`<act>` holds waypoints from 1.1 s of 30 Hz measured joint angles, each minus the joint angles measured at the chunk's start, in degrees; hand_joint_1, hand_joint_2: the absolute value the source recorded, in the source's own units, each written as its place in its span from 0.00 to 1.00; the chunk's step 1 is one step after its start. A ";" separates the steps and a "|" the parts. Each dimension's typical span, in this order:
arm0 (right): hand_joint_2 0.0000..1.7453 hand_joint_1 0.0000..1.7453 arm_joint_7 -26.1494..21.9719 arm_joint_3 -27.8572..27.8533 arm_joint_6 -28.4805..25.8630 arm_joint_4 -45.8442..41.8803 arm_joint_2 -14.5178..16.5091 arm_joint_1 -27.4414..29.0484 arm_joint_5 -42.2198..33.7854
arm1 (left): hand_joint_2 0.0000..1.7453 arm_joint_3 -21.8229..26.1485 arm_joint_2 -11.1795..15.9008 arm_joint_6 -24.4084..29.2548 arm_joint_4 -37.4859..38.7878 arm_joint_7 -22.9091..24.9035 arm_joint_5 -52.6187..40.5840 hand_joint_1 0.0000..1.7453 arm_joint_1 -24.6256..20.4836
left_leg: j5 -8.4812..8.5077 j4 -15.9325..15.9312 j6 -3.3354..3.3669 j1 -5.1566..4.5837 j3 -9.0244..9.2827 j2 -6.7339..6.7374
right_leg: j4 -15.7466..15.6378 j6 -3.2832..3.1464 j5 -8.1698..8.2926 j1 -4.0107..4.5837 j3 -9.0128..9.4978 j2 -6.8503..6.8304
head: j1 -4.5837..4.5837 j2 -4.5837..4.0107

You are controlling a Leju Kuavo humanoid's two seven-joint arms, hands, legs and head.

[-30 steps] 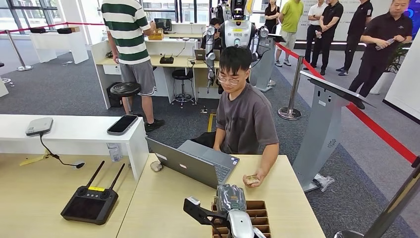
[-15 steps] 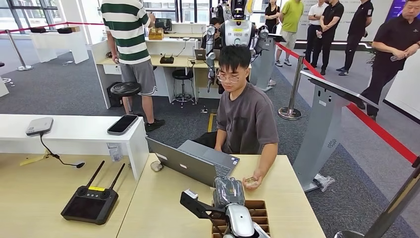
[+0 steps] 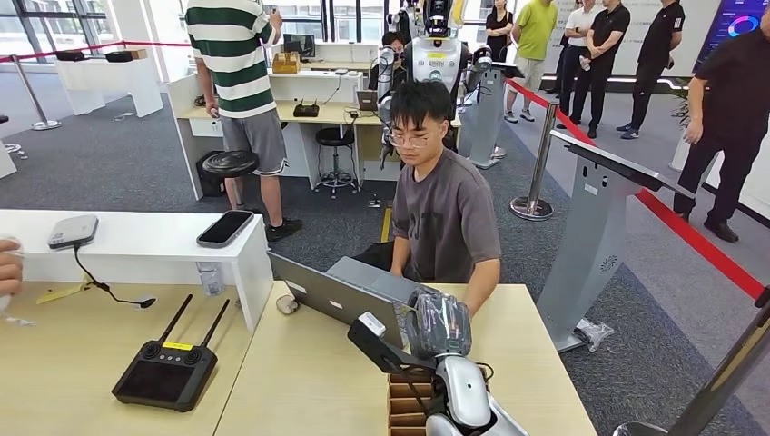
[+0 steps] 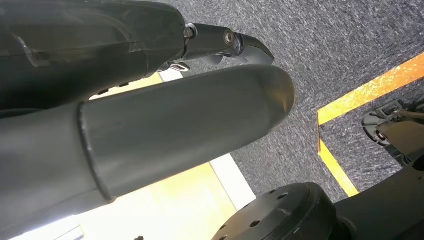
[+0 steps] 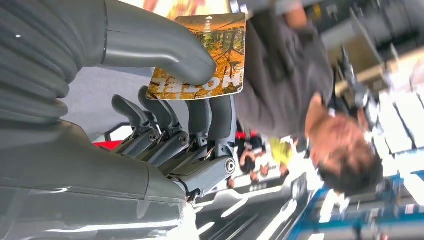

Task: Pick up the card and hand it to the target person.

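**One card pinched in the right robot hand, raised before the seated person**

The right robot hand [image 3: 439, 324] is raised above the wooden surface [image 3: 300, 381], just in front of the one person [image 3: 445, 213] seated behind it. In the right wrist view this robot hand [image 5: 180, 100] pinches a single card [image 5: 220, 55], thumb pressed on its printed orange face and darker fingers [image 5: 200, 117] behind it; the card stands out beyond the fingertips toward the person's grey shirt.

Directly below the right robot hand sits one brown compartmented box [image 3: 409, 404]. Just beside the hand, toward the robot's left, one open laptop [image 3: 340, 295] faces the person. Well apart on the robot's left lies one black controller [image 3: 165, 368] with two antennas, and farther off, on a white surface [image 3: 136, 245], one phone [image 3: 223, 227] and one small grey device [image 3: 72, 230].

The left robot hand [image 4: 150, 125] shows against grey carpet; whether it is spread or closed cannot be told.
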 joint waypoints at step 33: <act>1.00 0.00 -3.04 -7.54 -7.80 17.66 -1.63 0.61 10.86 | 0.00 -0.01 -1.09 -0.78 0.00 -0.81 -1.95 0.00 -0.64 | 0.00 0.00 0.00 0.00 -0.01 -0.01 | 0.00 0.00 0.00 0.00 0.01 0.00 | 0.01 0.00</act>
